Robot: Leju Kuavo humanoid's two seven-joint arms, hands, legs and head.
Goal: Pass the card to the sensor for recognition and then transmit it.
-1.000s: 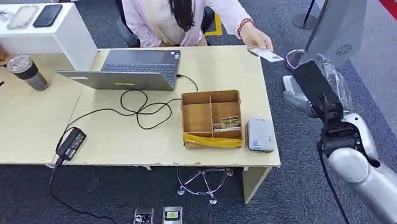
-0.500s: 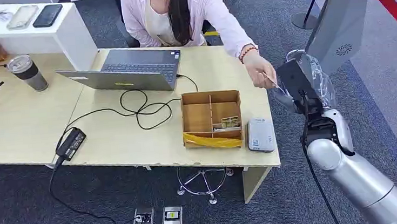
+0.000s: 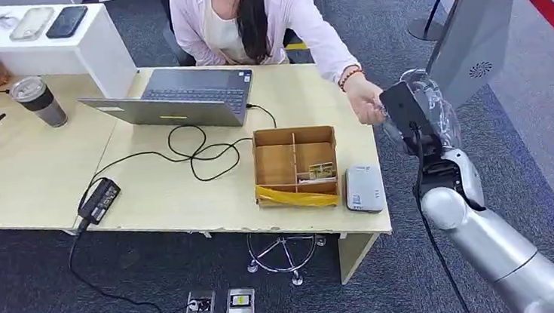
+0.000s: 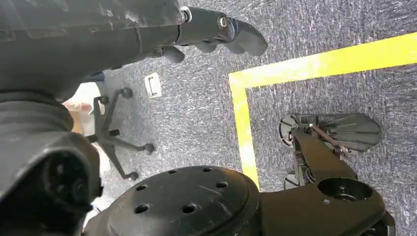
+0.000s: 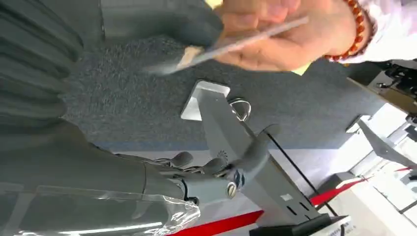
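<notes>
A person's hand [image 3: 364, 103] reaches over the desk's right corner and holds a thin white card [image 5: 246, 39], seen edge-on in the right wrist view. My right hand [image 3: 412, 114], wrapped in clear plastic, is raised just right of the desk, right beside that hand. The card's free end lies at my thick thumb [image 5: 167, 19]; my darker fingers [image 5: 211, 172] stay spread well apart from it. The grey card sensor [image 3: 364, 188] lies on the desk near its front right corner. My left hand [image 4: 216, 29] hangs over the carpet holding nothing.
A wooden divided box [image 3: 295, 166] with a yellow strip stands left of the sensor. A laptop [image 3: 178, 97], its cables and a power brick [image 3: 98, 201] take up the desk's middle. A grey kiosk [image 3: 474, 25] stands on the carpet to my right.
The person's hand has carried the card from above the desk's far right corner down to my right hand. My right hand has come down and moved closer to the desk.
</notes>
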